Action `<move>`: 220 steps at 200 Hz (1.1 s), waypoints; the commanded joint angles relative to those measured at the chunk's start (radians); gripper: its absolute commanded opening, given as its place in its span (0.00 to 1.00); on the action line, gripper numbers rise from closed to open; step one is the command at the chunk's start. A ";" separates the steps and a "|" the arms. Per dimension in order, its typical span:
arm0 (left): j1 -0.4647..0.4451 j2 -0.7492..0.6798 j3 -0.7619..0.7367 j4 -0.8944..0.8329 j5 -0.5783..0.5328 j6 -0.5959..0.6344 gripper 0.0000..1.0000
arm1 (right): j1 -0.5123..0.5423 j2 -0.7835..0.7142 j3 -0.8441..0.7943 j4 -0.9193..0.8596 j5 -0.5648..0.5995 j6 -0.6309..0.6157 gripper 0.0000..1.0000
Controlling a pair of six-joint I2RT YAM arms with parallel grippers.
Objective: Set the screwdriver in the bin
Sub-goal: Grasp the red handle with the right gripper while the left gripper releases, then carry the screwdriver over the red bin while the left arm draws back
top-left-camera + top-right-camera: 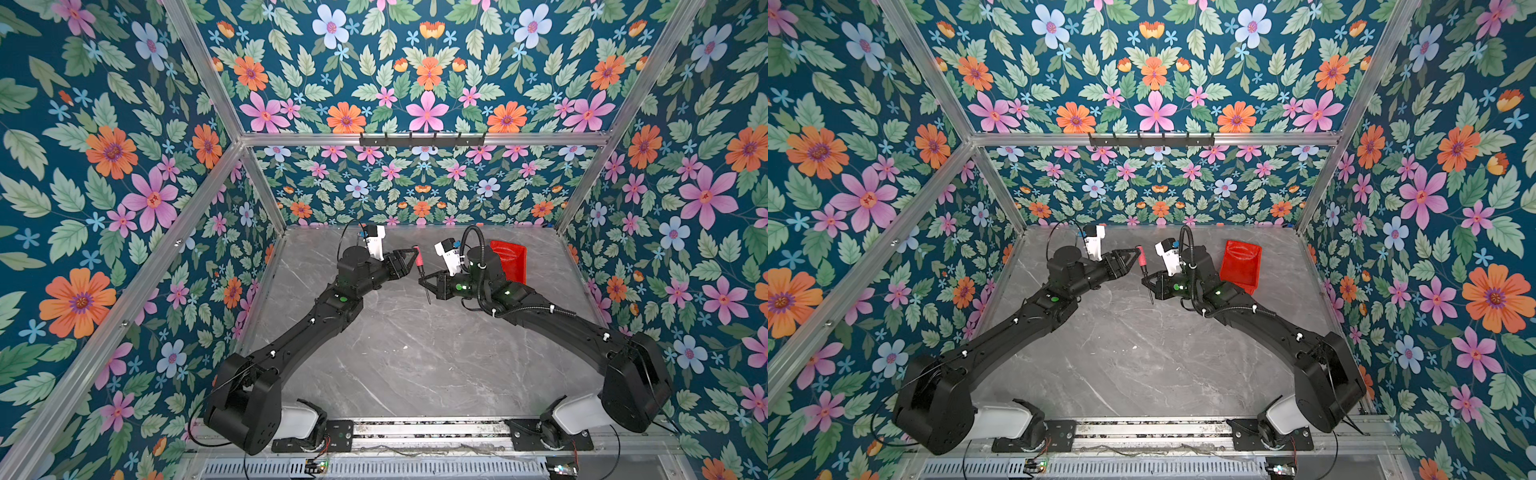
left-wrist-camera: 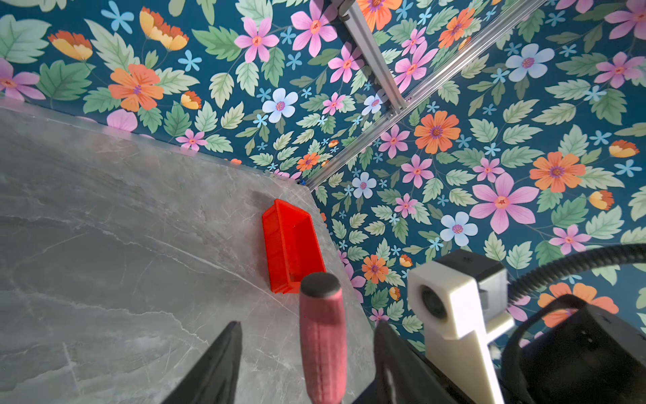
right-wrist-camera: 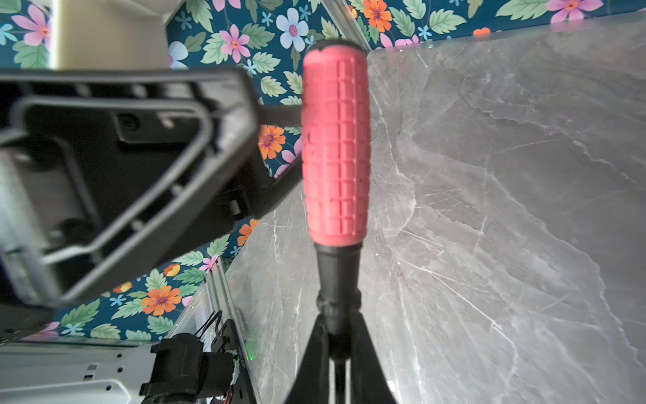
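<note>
Since the left end effector (image 2: 307, 325) stands with its jaws spread on either side of the pink handle, with a gap showing on each side, the screwdriver (image 1: 419, 261) now hangs from the other arm alone. The right end effector (image 3: 337, 335) is pressed together on the dark collar just under the handle, and in both top views the thin shaft pokes out below that grip towards the worktop (image 1: 415, 357). To me this looks like the middle of a handover between the arms, near the middle of the worktop towards the back. The tool seems to be off the surface, though I cannot tell whether its tip is quite clear.

The bin (image 1: 1241, 262) sits empty on the worktop at the far right, close to the back corner. It is behind the right arm's wrist and well apart from the tool. So the carry and the drop are not yet done.

I would say the next move is for the left arm to draw straight back without knocking the handle. The right arm must then swing round towards the bin and get the tool over its low walls before opening. With such a narrow pinch on the collar, the heavy handle might pivot during the swing.
</note>
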 commanded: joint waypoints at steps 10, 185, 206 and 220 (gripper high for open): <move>0.000 -0.041 -0.018 0.044 -0.061 0.118 0.83 | -0.022 -0.030 -0.021 0.032 0.067 0.022 0.00; -0.117 -0.105 -0.180 0.154 -0.204 0.778 1.00 | -0.386 -0.119 -0.058 -0.159 0.206 0.081 0.00; -0.155 -0.050 -0.166 0.177 -0.192 0.813 1.00 | -0.434 -0.086 -0.037 -0.191 0.228 0.056 0.00; -0.183 -0.011 -0.152 0.190 -0.191 0.833 1.00 | -0.461 -0.057 -0.023 -0.200 0.248 0.029 0.00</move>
